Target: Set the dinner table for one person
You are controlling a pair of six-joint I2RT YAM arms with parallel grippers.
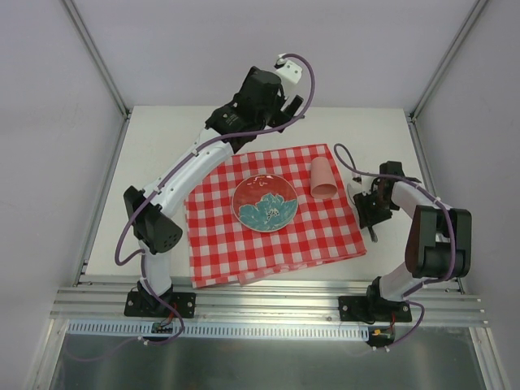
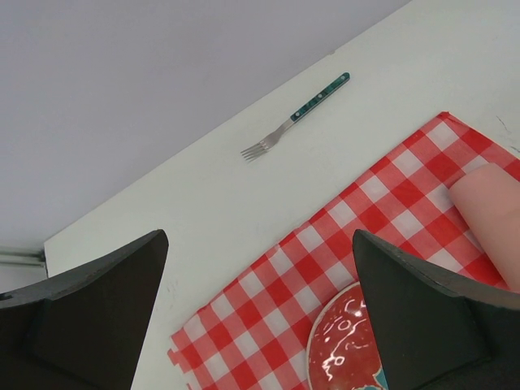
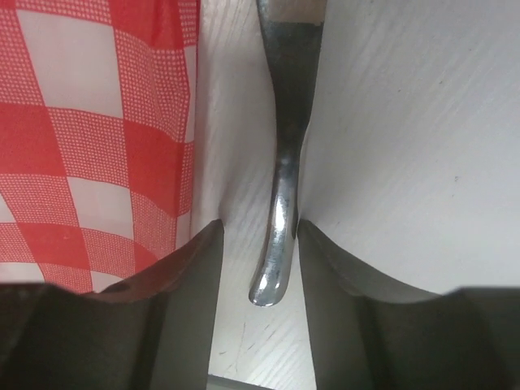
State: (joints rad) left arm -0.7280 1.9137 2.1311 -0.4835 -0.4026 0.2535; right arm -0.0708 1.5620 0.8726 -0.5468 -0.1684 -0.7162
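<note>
The off-white dinner table (image 1: 154,154) bears a red-and-white checked cloth (image 1: 244,244) with a red and teal plate (image 1: 265,202) on it. A pink cup (image 1: 324,179) lies on its side on the cloth. My left gripper (image 1: 252,114) is raised over the back of the table, open wide and empty (image 2: 258,236). A green-handled fork (image 2: 292,118) lies on the table beyond it. My right gripper (image 1: 371,218) is down at the cloth's right edge. Its fingers (image 3: 258,226) straddle the handle of a metal utensil (image 3: 280,203) lying on the table, with a gap on the left side.
An aluminium rail (image 1: 268,305) runs along the near edge by the arm bases. Grey walls with corner posts (image 1: 97,57) enclose the back and sides. The cloth's edge (image 3: 183,122) lies just left of the utensil.
</note>
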